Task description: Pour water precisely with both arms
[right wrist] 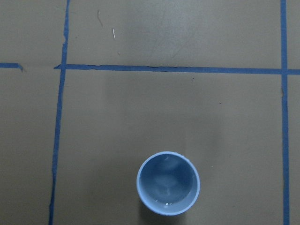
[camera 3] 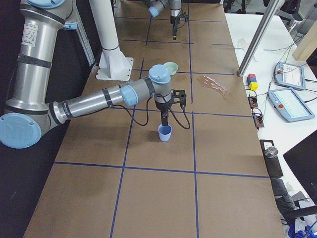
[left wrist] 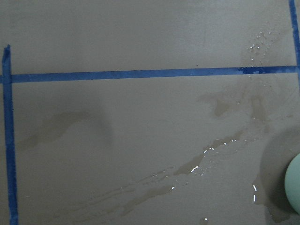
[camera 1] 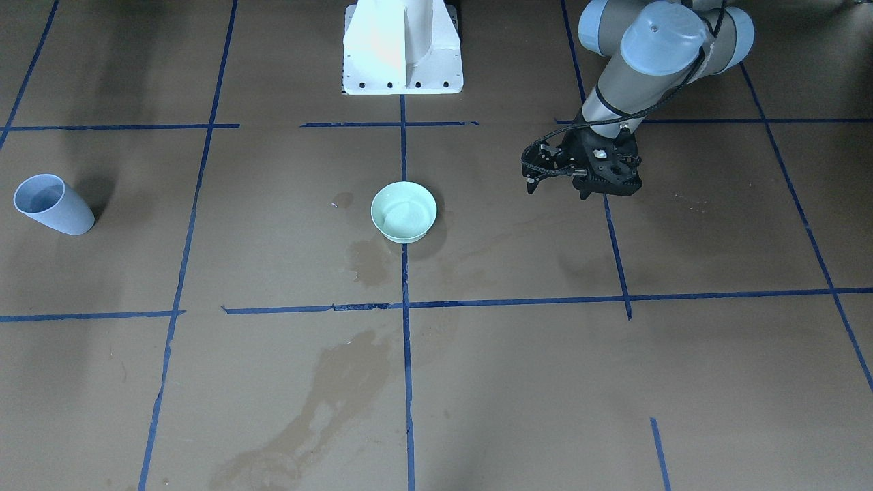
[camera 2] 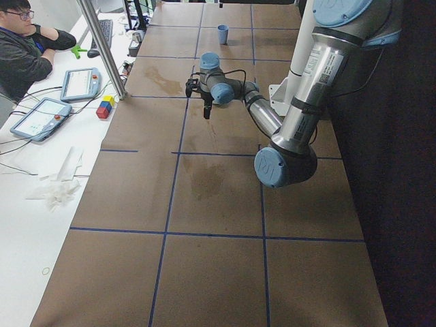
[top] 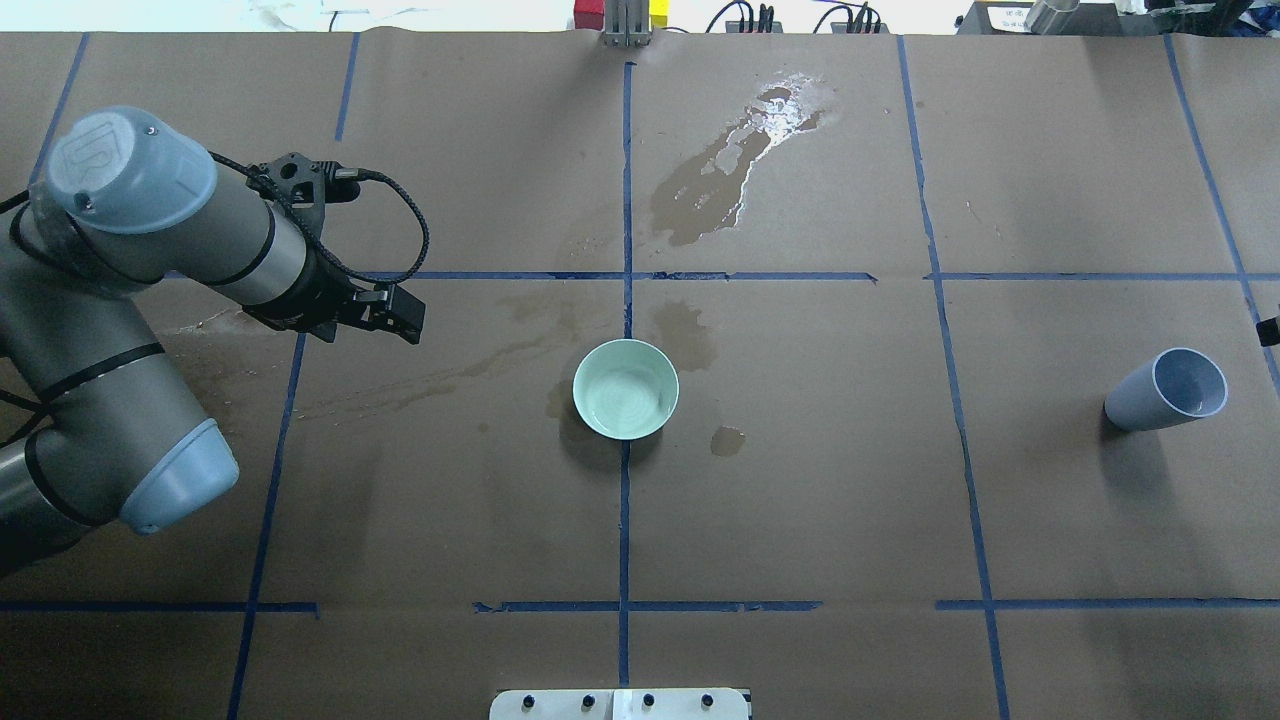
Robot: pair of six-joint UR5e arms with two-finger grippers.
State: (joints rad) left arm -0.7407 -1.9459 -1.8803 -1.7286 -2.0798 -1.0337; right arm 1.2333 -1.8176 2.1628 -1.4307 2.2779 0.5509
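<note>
Nearest the robot, the white pedestal stands at the edge of the table, whose brown paper is crossed by blue tape lines; the left arm reaches in over the table's left part; its left pincer hangs above the paper, pointing down and touching nothing; it is spread wide. The right arm stretches low over the right part; the right pincer hangs straight above a blue cup; it shows clearly only from the side, so I cannot tell whether it is spread or pressed together, nor whether it touches the rim. The cup stands upright, well apart from the other things; a faint sheen shows in its bottom. At the middle, on a tape line, sits a pale green bowl, upright; dark damp patches lie around it, and a thin wet streak runs from it toward the left pincer. Farther on, the water lies spilt and shining near the far edge. Beyond the table, coloured blocks and two tablets lie on a white bench; a man sits there.
</note>
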